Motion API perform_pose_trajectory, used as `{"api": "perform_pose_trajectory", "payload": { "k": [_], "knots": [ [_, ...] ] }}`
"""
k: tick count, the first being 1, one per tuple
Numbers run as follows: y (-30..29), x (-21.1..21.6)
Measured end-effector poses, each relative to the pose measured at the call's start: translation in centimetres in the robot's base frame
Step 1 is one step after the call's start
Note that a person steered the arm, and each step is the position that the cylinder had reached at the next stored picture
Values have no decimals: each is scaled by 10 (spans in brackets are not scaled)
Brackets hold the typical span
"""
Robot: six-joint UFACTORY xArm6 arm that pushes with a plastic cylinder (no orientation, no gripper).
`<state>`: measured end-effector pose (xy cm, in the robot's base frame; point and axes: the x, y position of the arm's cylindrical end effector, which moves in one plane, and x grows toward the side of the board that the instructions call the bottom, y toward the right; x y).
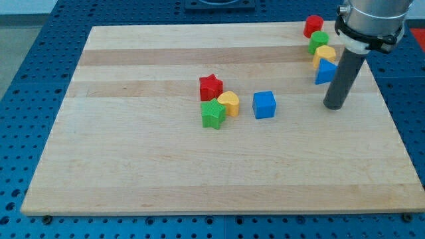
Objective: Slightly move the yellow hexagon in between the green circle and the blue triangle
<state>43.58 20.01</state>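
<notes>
The yellow hexagon [325, 54] sits at the view's upper right in a short column of blocks, touching the green circle [319, 42] above it and the blue triangle [325, 72] below it. A red block [313, 26] tops the column. My tip [333, 105] rests on the wooden board just below and right of the blue triangle, a short way apart from it. The dark rod rises from it toward the view's upper right.
Near the board's middle a red star [210, 86], a green star [212, 114] and a yellow heart [229, 103] cluster together, with a blue cube [263, 104] just to their right. The board's right edge [392, 126] runs close to my tip.
</notes>
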Motion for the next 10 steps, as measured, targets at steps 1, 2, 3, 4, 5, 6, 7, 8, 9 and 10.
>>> {"api": "perform_pose_trajectory", "payload": {
  "k": [1, 2, 3, 4, 5, 6, 7, 8, 9, 10],
  "knots": [
    [26, -11],
    [58, -36],
    [67, -71],
    [67, -100],
    [63, -105],
    [63, -105],
    [56, -105],
    [45, -106],
    [39, -110],
    [39, -112]
  ]
}}
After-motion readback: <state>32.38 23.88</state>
